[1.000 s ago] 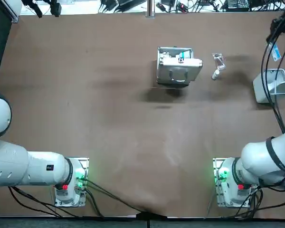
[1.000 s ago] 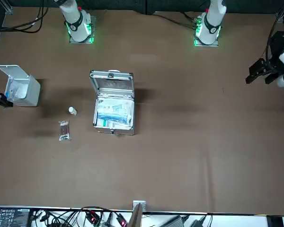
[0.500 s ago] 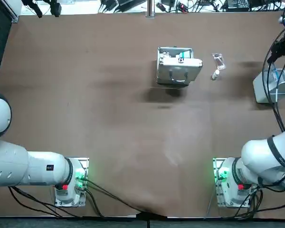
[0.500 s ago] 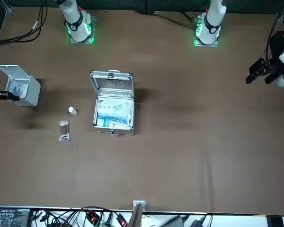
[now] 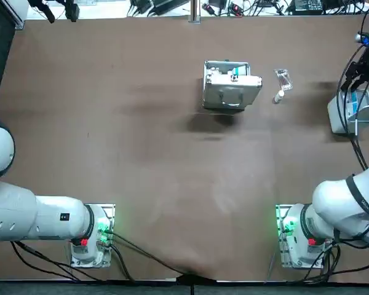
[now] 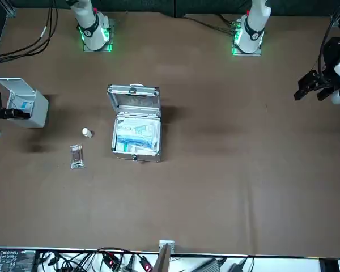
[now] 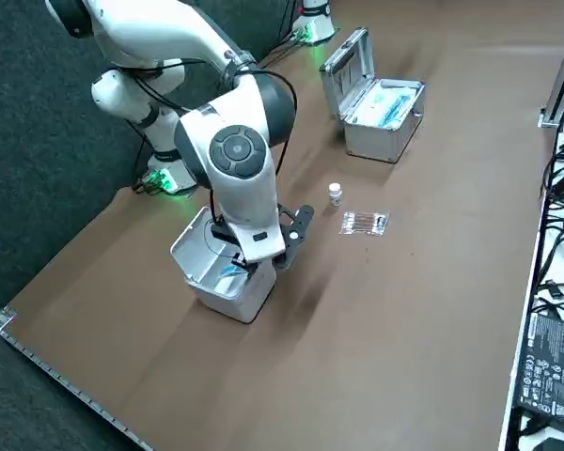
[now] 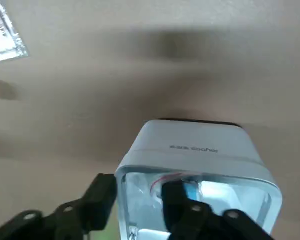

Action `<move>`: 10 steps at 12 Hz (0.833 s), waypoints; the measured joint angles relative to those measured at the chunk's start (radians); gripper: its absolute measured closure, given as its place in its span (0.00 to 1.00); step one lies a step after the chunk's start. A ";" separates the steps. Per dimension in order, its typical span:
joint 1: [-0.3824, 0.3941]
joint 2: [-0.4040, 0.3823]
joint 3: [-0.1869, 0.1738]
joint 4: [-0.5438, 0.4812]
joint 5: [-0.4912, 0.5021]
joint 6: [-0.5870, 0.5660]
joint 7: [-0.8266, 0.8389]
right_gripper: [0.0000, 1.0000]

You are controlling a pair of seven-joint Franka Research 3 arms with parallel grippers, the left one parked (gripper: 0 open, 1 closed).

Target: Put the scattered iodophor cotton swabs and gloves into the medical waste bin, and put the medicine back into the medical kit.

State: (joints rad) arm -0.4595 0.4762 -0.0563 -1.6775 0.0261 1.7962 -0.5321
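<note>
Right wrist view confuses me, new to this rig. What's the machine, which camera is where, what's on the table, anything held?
Two robot arms sit at a brown table; only the right arm works. One camera looks down from overhead, one faces the robot across the table, one sits raised at its right side, one rides the wrist. On the table: an open metal medical kit, a small white medicine bottle, a cotton swab packet and a white waste bin, lid up. The right gripper hangs over the bin, fingers apart, gripping nothing. Something blue lies inside.
</note>
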 joint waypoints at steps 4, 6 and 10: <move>0.027 -0.035 0.044 0.055 0.002 -0.029 -0.034 0.01; 0.101 -0.058 0.056 0.074 0.018 -0.026 0.010 0.00; 0.274 -0.059 0.062 0.078 0.024 0.035 0.222 0.03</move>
State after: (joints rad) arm -0.1855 0.4168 0.0054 -1.5992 0.0501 1.8314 -0.3104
